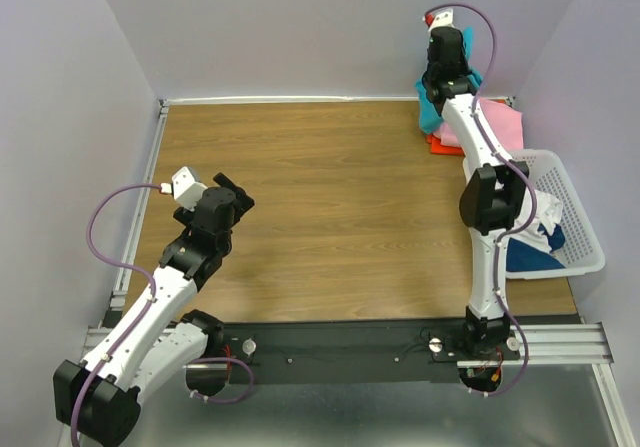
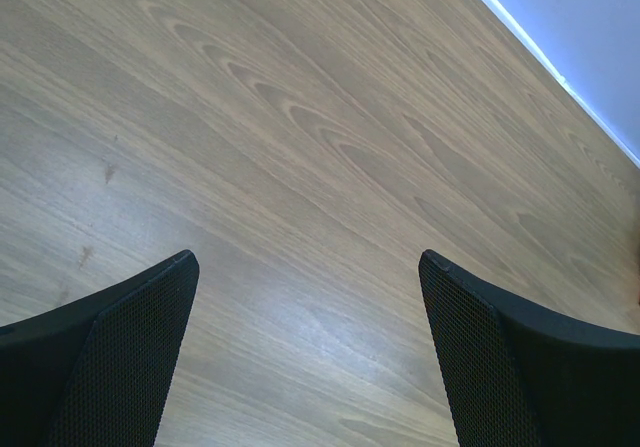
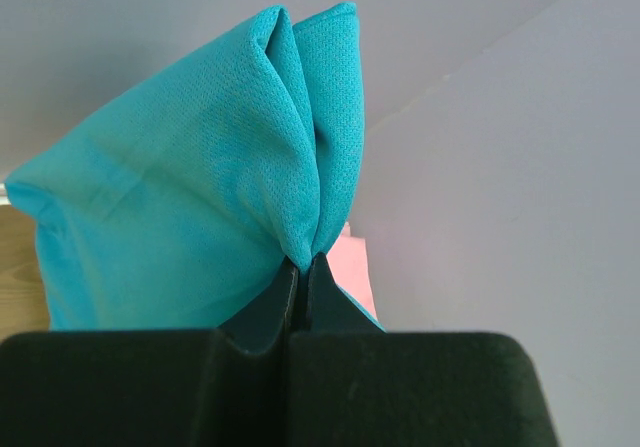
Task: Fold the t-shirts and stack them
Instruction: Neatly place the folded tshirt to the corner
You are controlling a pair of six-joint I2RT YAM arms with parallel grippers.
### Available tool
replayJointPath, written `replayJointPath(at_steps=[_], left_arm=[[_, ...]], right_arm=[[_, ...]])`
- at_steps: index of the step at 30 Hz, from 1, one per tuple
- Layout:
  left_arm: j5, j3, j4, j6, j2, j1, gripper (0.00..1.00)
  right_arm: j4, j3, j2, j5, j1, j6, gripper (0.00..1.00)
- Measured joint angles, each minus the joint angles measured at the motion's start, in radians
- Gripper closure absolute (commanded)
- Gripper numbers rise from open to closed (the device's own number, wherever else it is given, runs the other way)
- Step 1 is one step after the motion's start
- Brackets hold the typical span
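Note:
My right gripper (image 3: 303,260) is shut on a pinched fold of the teal t-shirt (image 3: 200,187), which bunches up beyond the fingertips. From above, the right gripper (image 1: 437,89) is raised over the far right corner, and the teal t-shirt (image 1: 430,115) hangs under it. Just below lies a folded pink t-shirt (image 1: 500,122) on an orange-red one (image 1: 438,146); a strip of the pink t-shirt (image 3: 352,267) shows behind my fingers. My left gripper (image 2: 308,267) is open over bare wood, holding nothing, at the table's left (image 1: 236,193).
A white lattice basket (image 1: 578,229) stands at the right edge with a white shirt (image 1: 545,212) and a dark blue shirt (image 1: 530,252) in it. Walls close in the wooden table (image 1: 330,197) at the back and on both sides.

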Motion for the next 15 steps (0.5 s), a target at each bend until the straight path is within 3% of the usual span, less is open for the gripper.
replayJointPath(at_steps=[15], left_arm=[[0.000, 0.000, -0.001, -0.007, 0.011, 0.001, 0.02]], right_arm=[[-0.001, -0.085, -0.066, -0.004, -0.020, 0.021, 0.99]])
